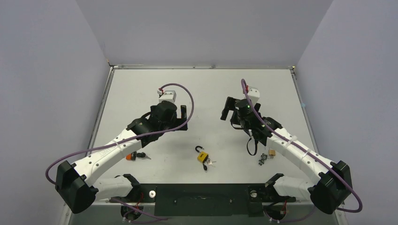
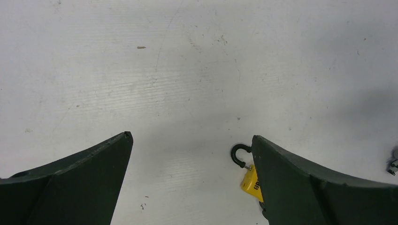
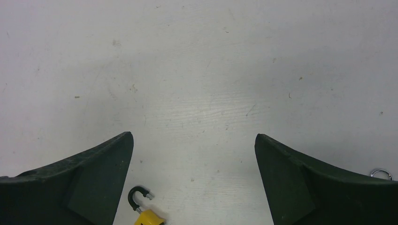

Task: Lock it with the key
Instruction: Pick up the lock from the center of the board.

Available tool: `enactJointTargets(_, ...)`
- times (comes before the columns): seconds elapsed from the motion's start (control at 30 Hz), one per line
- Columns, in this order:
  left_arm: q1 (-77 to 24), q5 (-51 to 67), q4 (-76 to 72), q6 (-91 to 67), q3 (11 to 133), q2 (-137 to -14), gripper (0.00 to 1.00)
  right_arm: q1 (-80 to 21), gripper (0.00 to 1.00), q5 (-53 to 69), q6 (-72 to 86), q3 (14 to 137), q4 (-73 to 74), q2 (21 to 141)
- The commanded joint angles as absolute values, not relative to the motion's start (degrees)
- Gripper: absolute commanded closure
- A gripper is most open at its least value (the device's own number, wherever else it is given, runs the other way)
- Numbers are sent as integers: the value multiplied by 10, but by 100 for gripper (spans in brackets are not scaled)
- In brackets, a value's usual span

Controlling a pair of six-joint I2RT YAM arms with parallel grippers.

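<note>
A yellow padlock (image 1: pixel 202 157) with a black shackle swung open lies on the table near the front middle, with a key (image 1: pixel 210 163) in it on its right side. It shows in the left wrist view (image 2: pixel 250 180), partly behind my right finger, and at the bottom of the right wrist view (image 3: pixel 149 218). My left gripper (image 1: pixel 184 114) is open and empty above the table, left and behind the padlock. My right gripper (image 1: pixel 227 110) is open and empty, right and behind it.
A small brass padlock (image 1: pixel 271 153) and a bunch of keys (image 1: pixel 262 160) lie under the right arm. An orange and black object (image 1: pixel 132 156) with a key lies by the left arm. The table's raised rim (image 1: pixel 202 67) runs along the back.
</note>
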State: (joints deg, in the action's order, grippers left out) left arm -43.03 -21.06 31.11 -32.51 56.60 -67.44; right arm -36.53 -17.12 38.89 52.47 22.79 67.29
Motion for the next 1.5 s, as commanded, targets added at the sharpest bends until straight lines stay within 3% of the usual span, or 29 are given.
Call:
enactJointTargets(0.0,-425,-209,301,-320,590,-667,1,-372,3,-186,372,525,212,666)
enactJointTargets(0.33,-394,-169,305,-332,585,-649,1,-405,3,-169,338,523,210,677)
enactJointTargets(0.93,-310,-58,306,-366,523,-612,1,-637,4,-160,222,484,136,813)
enactJointTargets(1.47,-254,17,289,-383,506,-623,0,-670,11,-77,194,455,117,873)
